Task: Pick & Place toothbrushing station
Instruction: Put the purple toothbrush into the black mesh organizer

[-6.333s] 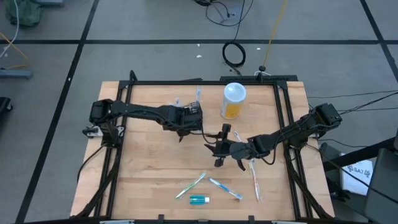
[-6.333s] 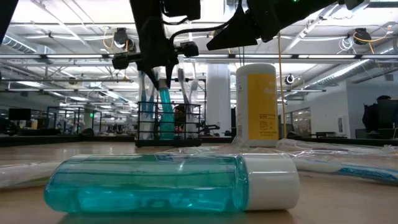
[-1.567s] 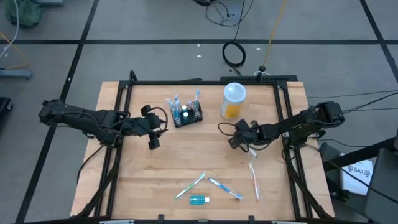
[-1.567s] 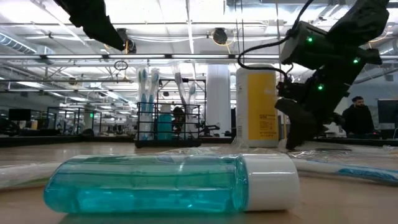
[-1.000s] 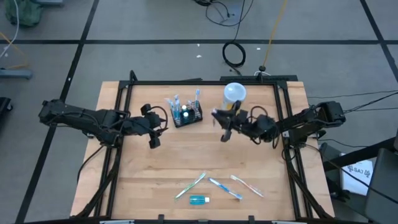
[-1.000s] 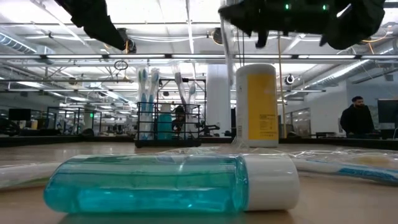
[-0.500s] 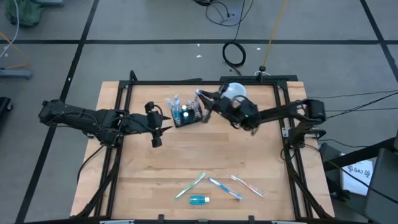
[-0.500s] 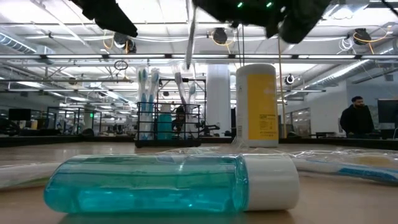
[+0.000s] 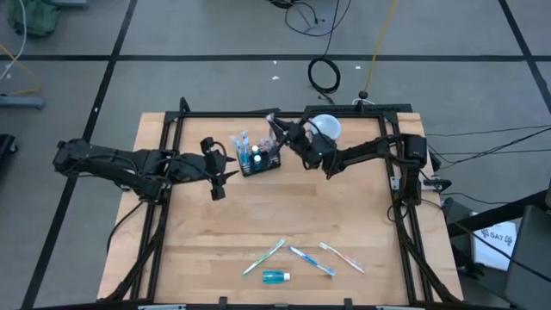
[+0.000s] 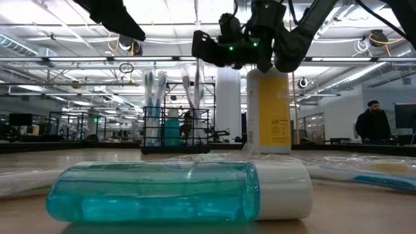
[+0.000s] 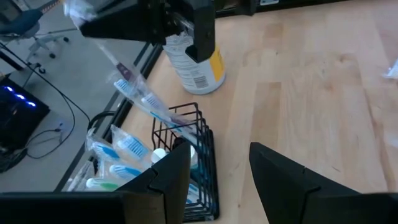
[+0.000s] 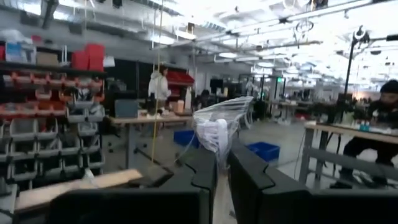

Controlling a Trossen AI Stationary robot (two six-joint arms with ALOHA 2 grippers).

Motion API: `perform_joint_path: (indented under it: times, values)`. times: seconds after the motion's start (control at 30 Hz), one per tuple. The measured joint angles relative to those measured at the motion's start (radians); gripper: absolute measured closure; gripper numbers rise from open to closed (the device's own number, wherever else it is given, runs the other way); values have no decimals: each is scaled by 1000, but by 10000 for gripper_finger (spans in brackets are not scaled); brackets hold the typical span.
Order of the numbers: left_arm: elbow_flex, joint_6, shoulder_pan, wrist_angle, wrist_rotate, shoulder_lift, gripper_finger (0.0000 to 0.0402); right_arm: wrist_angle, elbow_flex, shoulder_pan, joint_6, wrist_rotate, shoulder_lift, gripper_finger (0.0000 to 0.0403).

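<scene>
The toothbrushing station point(image 9: 258, 158), a small black wire rack, stands at the table's far middle with several wrapped toothbrushes upright in it point(image 11: 186, 168). My right gripper point(image 9: 282, 132) hovers just above and right of it, shut on a toothbrush in a clear wrapper point(image 11: 146, 99). The toothbrush slants down, and its lower end reaches the rack's open top point(image 11: 180, 122). My left gripper point(image 9: 217, 172) stands open to the left of the rack, with nothing between its fingers point(image 11: 217, 180). My right gripper pinches the wrapped toothbrush between its two fingers, close to its upper end. The crumpled wrapper end point(image 12: 216, 130) sticks out past the fingertips. The rest hangs slanting below the gripper point(image 11: 180, 28), clear of the table, its lower end at the rack's top.
A tall white-lidded container with a yellow label stands right of the rack, partly under my right arm. Near the front edge lie three wrapped toothbrushes point(image 9: 312, 261) and a small blue mouthwash bottle point(image 10: 175, 192). Black frame rails point(image 9: 164, 215) border the table.
My right gripper has gone toward the table's far-left, from in front of the container to above the rack, carrying the wrapped toothbrush hanging below it. The toothbrush's lower end now meets the rack's top.
</scene>
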Motion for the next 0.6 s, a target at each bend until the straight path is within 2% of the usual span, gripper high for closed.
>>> perform_joint_path:
  times: [0.27, 0.6]
  values:
    - [0, -5, 3, 0, 0, 0, 229, -219, 0, 14, 45, 101, 2, 386]
    - [0, -7, 3, -1, 1, 0, 229, -362, 0, 17, 163, 101, 2, 369]
